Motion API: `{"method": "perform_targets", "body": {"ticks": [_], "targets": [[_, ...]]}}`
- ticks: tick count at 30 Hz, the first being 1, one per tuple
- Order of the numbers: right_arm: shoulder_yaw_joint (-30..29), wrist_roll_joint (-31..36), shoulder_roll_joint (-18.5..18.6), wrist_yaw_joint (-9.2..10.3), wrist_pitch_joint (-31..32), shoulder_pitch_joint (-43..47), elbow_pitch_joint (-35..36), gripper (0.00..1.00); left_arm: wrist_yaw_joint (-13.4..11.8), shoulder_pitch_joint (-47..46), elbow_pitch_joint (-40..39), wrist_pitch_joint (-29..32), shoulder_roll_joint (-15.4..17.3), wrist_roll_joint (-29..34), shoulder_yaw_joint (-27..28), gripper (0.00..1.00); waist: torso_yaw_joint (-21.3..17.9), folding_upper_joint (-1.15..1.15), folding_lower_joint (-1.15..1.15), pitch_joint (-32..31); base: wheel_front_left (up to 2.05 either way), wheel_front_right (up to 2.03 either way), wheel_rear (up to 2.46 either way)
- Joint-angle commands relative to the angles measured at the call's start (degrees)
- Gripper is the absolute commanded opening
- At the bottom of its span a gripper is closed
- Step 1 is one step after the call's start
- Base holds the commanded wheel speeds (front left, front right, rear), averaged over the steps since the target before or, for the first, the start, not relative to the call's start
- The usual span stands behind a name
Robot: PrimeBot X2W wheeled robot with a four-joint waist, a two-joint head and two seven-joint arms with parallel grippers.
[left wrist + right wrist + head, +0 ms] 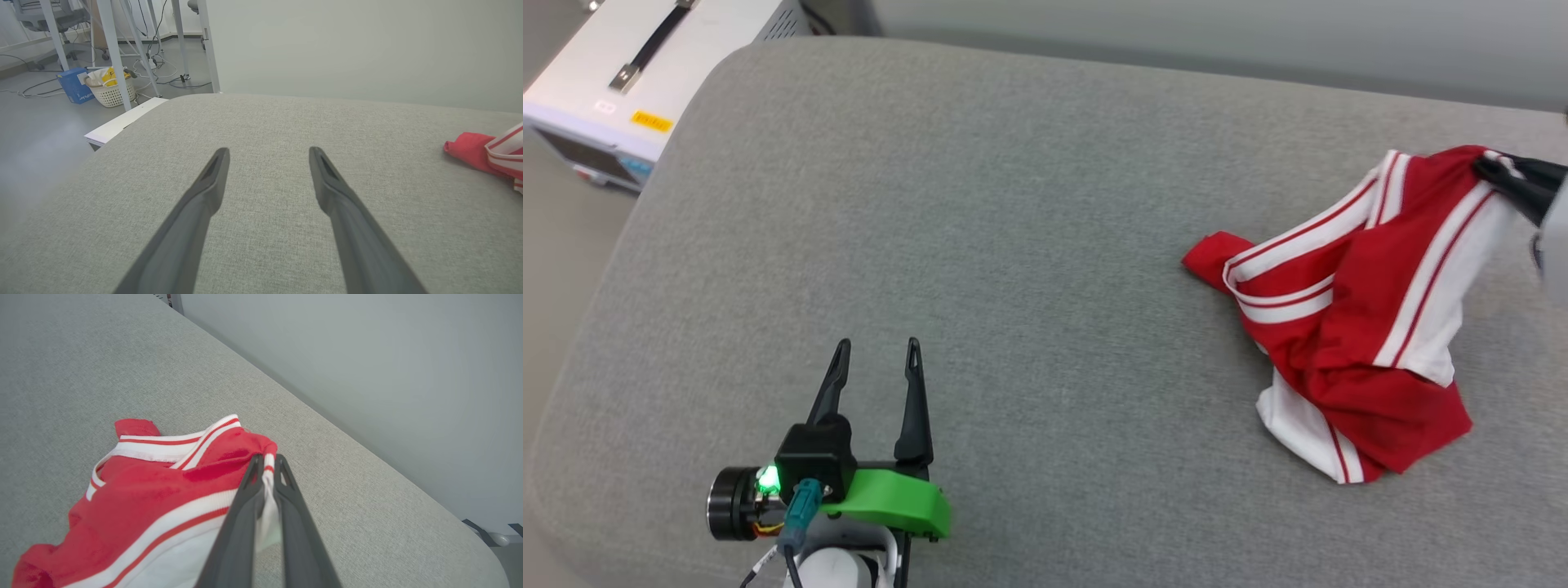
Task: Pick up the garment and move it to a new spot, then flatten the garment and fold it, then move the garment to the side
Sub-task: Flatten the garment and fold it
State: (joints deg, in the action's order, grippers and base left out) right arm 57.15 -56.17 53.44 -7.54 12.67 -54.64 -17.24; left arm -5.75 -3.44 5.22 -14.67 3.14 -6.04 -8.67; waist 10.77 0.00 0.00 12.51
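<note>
The garment (1356, 327) is a crumpled red shirt with white parts and red-white striped trim, lying on the right of the grey cushion (1013, 245). One corner of it is pulled up toward the right edge of the head view, where my right gripper (1494, 170) is shut on it. In the right wrist view the two fingers pinch a striped edge of the garment (163, 490) at the right gripper (267, 461). My left gripper (878, 351) stands open over bare cushion at the lower left, far from the shirt. The left gripper (267, 157) holds nothing; the garment (486, 153) shows at the right edge.
A white box-shaped device (629, 73) with a black handle sits beyond the cushion's far-left corner. A pale wall (388, 375) runs behind the cushion. On the floor to the left are a white basket (110, 92), a blue box (73, 85) and table legs.
</note>
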Motion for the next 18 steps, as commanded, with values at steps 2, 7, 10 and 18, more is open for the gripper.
{"method": "perform_targets", "body": {"ticks": [2,7,10,18], "targets": [[-2.4,-0.6,2.8,0.05,-1.2,3.7,1.9,0.00,0.4,1.2,0.0,-0.3,-0.3,0.5,0.6,1.00,-4.1,0.00,0.00,-3.6,0.00,0.00,0.00],[-9.3,-2.1,8.4,0.05,-2.2,11.4,4.1,0.00,0.6,2.6,-0.3,-0.3,-0.3,0.8,1.3,1.00,-7.0,0.00,0.00,-4.6,0.00,0.00,0.00],[-13.5,-3.0,10.6,0.05,-2.4,15.3,4.2,0.00,0.7,2.7,-0.4,-0.3,-0.3,0.9,1.6,1.00,-8.4,0.00,0.00,-4.5,0.00,0.00,0.00],[-25.6,-4.9,14.4,0.05,-1.4,25.0,3.0,0.00,0.8,1.3,-0.9,-0.3,-0.3,1.1,1.3,1.00,-9.8,0.00,0.00,-2.1,0.00,0.00,0.00]]}}
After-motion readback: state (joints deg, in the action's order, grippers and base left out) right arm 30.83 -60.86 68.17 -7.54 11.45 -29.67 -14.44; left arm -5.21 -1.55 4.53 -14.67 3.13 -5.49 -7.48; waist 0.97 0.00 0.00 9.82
